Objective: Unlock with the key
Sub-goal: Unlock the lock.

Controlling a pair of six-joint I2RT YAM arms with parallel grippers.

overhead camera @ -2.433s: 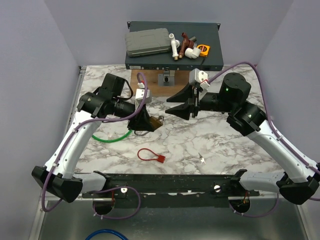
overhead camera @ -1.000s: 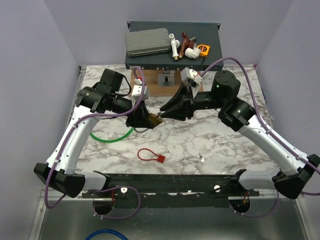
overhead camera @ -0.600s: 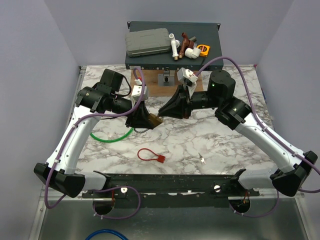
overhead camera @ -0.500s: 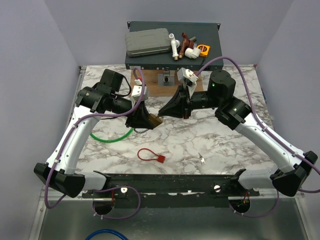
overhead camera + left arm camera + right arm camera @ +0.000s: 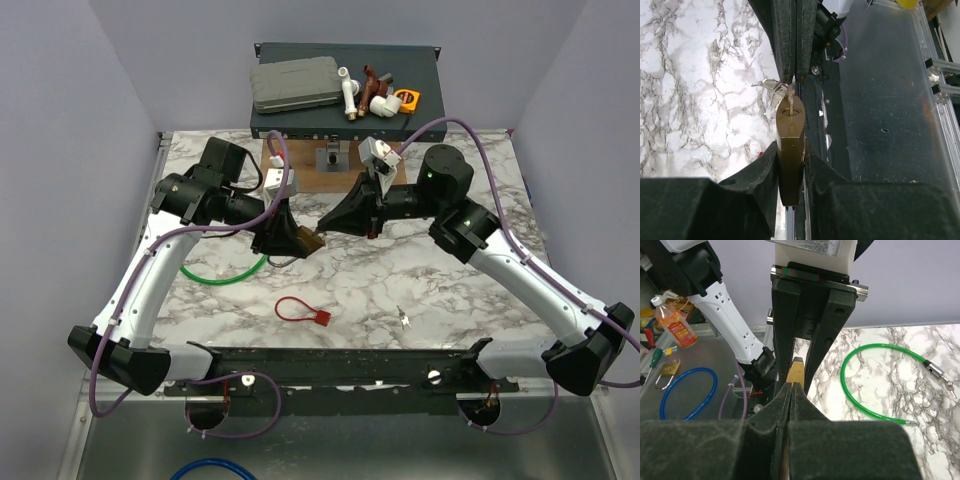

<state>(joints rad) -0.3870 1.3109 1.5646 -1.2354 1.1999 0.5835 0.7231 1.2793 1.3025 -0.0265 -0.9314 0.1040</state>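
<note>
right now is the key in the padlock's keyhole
Yes, in the left wrist view the key sits in the keyhole of the brass padlock, with the right pincer shut on its head.

No lettering can be read anywhere; the label on the bottle point(image 5: 671, 320) is too blurred.
</note>
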